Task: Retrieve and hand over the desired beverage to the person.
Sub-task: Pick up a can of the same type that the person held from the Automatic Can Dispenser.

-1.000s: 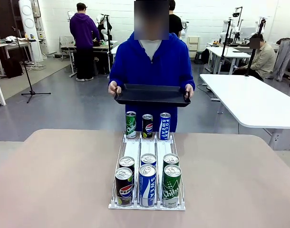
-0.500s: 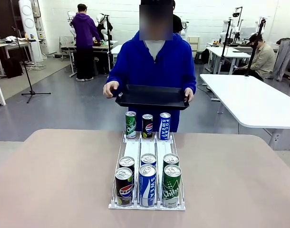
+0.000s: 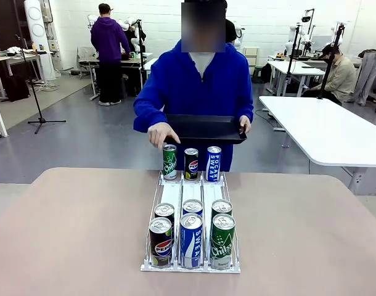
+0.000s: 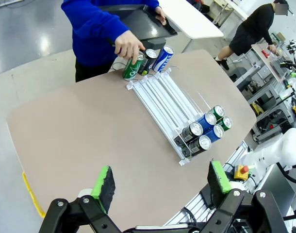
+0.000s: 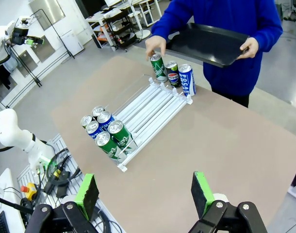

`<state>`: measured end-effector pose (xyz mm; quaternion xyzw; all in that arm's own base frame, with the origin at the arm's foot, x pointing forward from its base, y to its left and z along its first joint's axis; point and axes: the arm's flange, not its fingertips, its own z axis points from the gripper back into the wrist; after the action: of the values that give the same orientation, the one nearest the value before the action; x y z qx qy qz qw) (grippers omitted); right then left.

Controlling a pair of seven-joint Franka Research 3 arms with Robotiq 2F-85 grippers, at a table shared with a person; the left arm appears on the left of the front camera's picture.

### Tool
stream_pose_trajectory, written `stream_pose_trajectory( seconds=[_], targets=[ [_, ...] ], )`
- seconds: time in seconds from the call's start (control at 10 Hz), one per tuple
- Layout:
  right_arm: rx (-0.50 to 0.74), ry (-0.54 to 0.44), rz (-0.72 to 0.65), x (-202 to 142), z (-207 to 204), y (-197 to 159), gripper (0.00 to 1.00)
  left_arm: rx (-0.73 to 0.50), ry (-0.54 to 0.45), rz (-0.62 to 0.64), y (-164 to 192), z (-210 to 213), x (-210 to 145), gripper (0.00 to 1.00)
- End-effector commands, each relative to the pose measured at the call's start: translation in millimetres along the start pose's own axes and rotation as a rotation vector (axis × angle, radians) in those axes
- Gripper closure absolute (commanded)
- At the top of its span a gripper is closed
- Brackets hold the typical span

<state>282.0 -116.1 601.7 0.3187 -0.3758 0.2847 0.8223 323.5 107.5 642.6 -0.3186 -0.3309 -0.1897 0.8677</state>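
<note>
Front: person (image 3: 194,86) at far side of table, tray (image 3: 206,126) held in one hand. Other hand (image 3: 160,134) down on top of green can (image 3: 169,162). Can upright at far end of rack (image 3: 175,191), left lane, beside Pepsi can (image 3: 191,163) and blue can (image 3: 214,163).

Left wrist: my left gripper (image 4: 161,179) above table, fingers wide apart, nothing between them. Hand on green can's top.

Right wrist: my right gripper (image 5: 144,193) above table, fingers wide apart, empty. Green can in far row under hand.

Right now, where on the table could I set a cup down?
Wide bare tabletop lies left and right of the white can rack. The rack's near end is packed with six cans; three cans stand at its far end, a hand on the green can.
</note>
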Motion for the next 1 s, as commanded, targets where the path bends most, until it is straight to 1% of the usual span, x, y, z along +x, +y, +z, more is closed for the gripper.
stream_pose_trajectory(
  seconds=[0.0, 0.9],
  targets=[
    [0.024, -0.022, 0.013, 4.5, 0.0, -2.1, 0.0, -0.012, -0.004, -0.017, 1.4, 1.5, 0.9, 0.0],
    [0.024, -0.022, 0.013, 4.5, 0.0, -2.1, 0.0, -0.012, -0.004, -0.017, 1.4, 1.5, 0.9, 0.0]
  ],
)
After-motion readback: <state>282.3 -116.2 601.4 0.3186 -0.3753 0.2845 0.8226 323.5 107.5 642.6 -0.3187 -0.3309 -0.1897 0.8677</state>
